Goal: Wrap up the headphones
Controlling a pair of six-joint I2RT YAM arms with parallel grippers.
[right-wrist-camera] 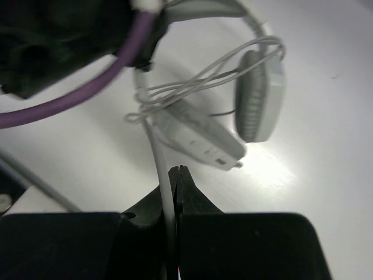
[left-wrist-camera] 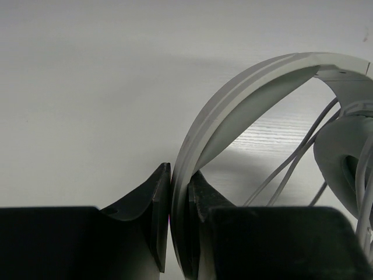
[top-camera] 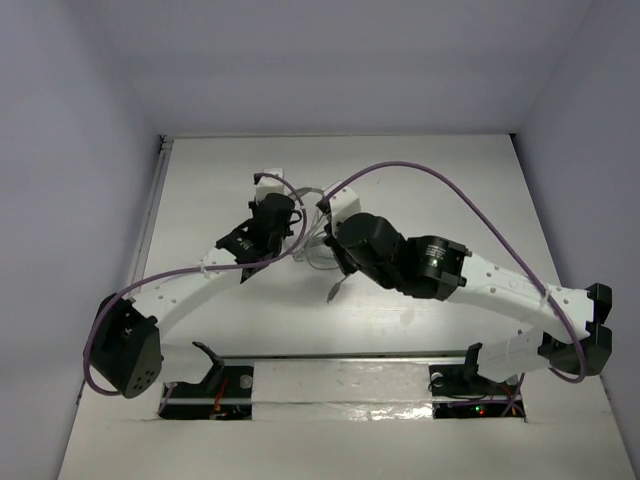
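The white headphones are held up near the table's middle. My left gripper is shut on the curved headband, which runs between its fingertips. One padded earcup hangs at the right of the left wrist view, with cable strands crossing beside it. My right gripper is shut on the thin whitish cable, pinched at its tips. Loose cable loops drape around the earcup and the second earcup. The cable's free end dangles towards the table.
A thick purple robot cable arcs over the right arm, and another crosses the right wrist view. White walls surround the table. A metal rail runs along the front edge between the arm bases.
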